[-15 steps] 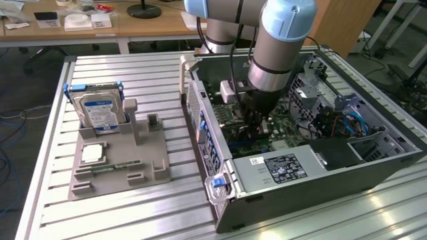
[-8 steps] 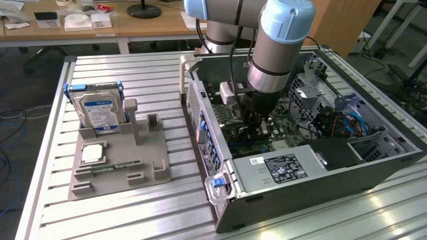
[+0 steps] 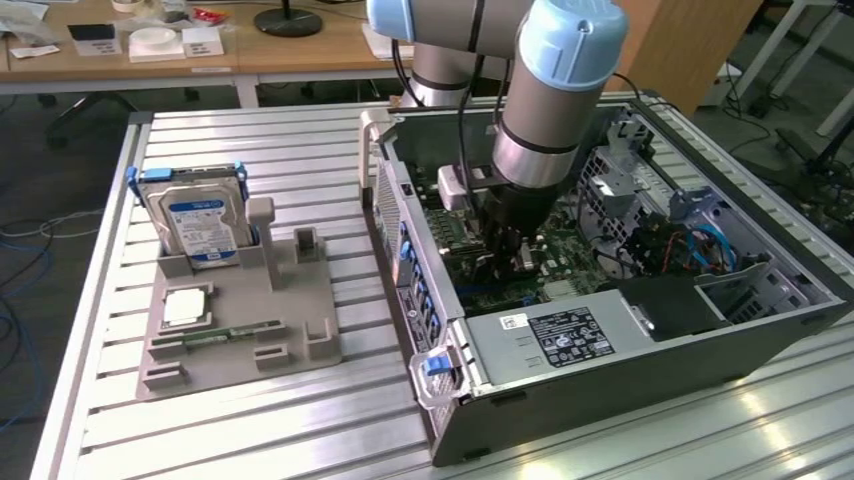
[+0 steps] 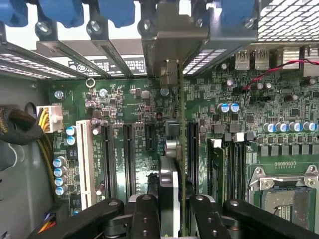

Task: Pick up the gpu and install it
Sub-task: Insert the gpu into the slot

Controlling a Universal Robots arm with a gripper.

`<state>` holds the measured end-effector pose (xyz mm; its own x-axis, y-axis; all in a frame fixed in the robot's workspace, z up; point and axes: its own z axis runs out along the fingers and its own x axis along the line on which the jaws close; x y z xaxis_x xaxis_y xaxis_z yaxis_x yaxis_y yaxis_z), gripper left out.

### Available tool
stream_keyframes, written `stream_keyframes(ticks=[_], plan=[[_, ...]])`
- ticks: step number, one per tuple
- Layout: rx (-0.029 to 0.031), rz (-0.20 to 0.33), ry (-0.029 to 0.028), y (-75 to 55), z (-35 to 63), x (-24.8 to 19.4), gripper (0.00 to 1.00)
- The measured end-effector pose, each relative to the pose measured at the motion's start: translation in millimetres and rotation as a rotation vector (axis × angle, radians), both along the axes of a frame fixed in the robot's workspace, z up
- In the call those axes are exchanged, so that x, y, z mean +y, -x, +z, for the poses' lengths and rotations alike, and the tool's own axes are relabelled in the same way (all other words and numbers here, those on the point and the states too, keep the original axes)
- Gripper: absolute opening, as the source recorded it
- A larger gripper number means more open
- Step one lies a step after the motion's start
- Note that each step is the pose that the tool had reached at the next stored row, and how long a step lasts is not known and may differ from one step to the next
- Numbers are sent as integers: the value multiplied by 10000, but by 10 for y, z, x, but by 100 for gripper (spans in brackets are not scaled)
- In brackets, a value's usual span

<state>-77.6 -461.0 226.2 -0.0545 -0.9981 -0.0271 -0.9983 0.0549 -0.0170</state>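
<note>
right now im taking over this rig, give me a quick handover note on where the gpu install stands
Claw: shut on the gpu, card held edge-on between the fingers, down inside the open pc case.
Gpu: above the motherboard, lined up along the expansion slots, its end bracket toward the rear slot openings. Whether it is seated in a slot cannot be told.
Done: gpu picked up and brought into the case.
Left: seating the card and letting go.
Holder on the table carries the hard drive and a memory stick.
</note>
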Motion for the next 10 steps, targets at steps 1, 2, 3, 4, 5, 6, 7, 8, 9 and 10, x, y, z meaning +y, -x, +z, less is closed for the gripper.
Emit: stream_keyframes(ticks=[1, 2, 3, 4, 5, 6, 7, 8, 9, 10], plan=[[0, -2, 1, 2, 0, 0, 28], [1, 0, 1, 3, 0, 1, 28], [1, 0, 1, 4, -1, 1, 28], [0, 0, 1, 5, -2, 2, 28], [0, -1, 1, 6, -5, 2, 28], [1, -1, 3, 9, -14, 3, 28], [3, -1, 10, 12, -29, 3, 28], [6, 1, 11, 15, -46, 3, 28], [-2, 1, -2, 17, -67, 5, 28], [0, 1, 3, 18, -72, 5, 28]])
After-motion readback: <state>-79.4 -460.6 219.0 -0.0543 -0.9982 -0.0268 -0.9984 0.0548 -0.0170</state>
